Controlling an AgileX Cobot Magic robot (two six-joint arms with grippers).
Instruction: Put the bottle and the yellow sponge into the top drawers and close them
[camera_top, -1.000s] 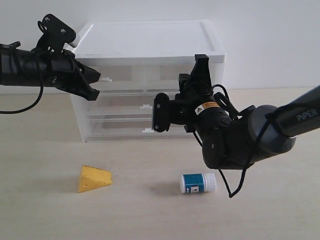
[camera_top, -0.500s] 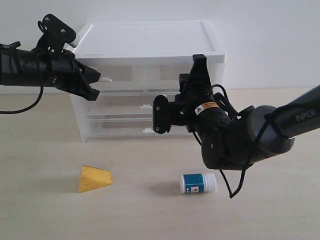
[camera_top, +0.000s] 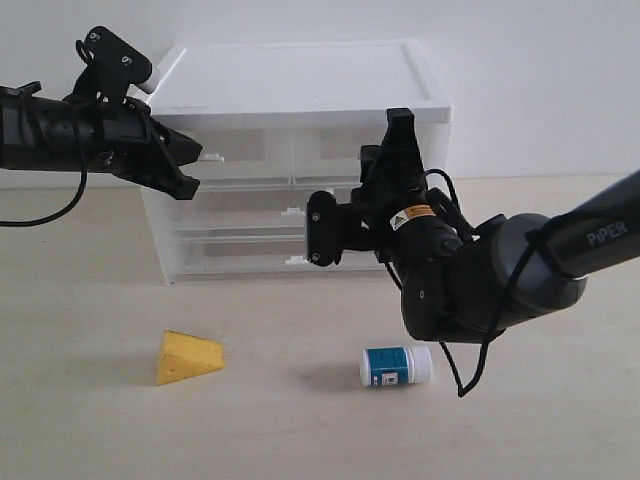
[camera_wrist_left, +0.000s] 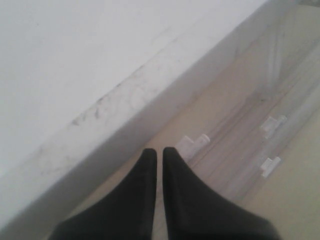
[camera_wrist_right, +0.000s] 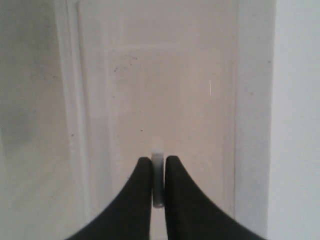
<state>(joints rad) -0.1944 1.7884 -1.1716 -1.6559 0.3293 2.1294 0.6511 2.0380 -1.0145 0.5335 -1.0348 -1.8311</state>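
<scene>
Against the cabinet (camera_top: 300, 80), right fingers (camera_wrist_right: 140, 200) pinch a tab (camera_wrist_right: 158, 172); left fingers (camera_wrist_left: 135, 200) meet.

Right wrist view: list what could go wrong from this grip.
1. The right claw pinches only a small white tab; it could slip off on the pull.
2. The left claw is shut beside the left tab, not on it; advancing might only push it.
3. The bottle lies on its side near the right arm; a bump could roll it.
</scene>
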